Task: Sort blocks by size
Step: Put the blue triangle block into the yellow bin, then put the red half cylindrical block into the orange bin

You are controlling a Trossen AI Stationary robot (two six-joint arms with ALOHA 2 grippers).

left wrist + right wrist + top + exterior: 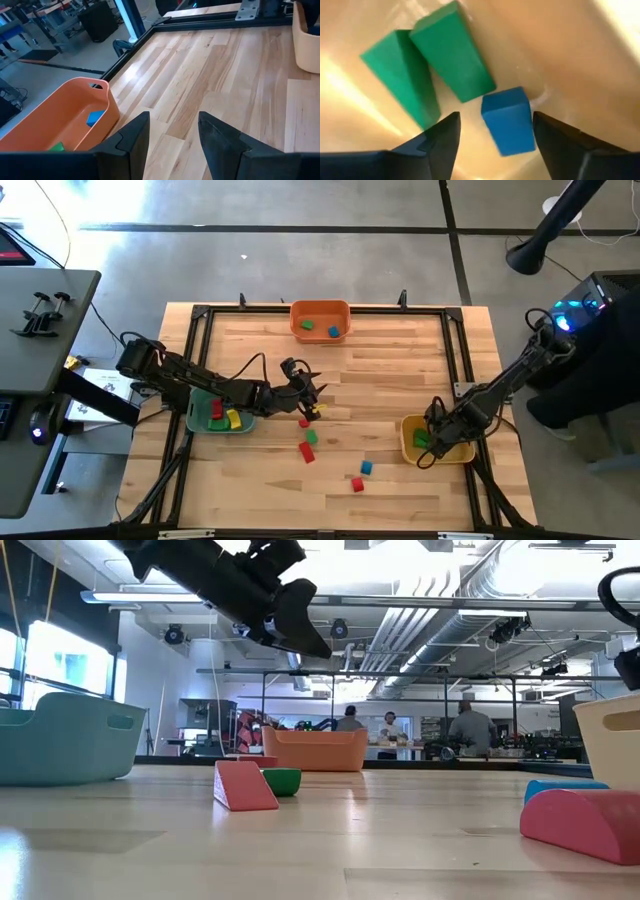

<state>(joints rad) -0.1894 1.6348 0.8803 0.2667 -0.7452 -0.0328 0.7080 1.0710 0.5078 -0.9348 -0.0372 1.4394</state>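
My right gripper (430,448) reaches down into the yellow bin (462,452) at the table's right. It is open (495,117). A blue block (507,122) lies on the bin's floor between its fingers, with a gap on either side. Two green blocks (452,52) lie beside it. My left gripper (305,395) hovers open and empty (172,135) over the table's middle. Loose blocks lie on the table near it: a yellow one (315,411), a green one (311,437), three red ones (306,452) (357,483) and a blue one (366,467).
An orange bin (320,320) at the far edge holds a green and a blue block. A green bin (220,418) under the left arm holds red and yellow blocks. A black frame (200,315) rims the table. People stand in the room beyond.
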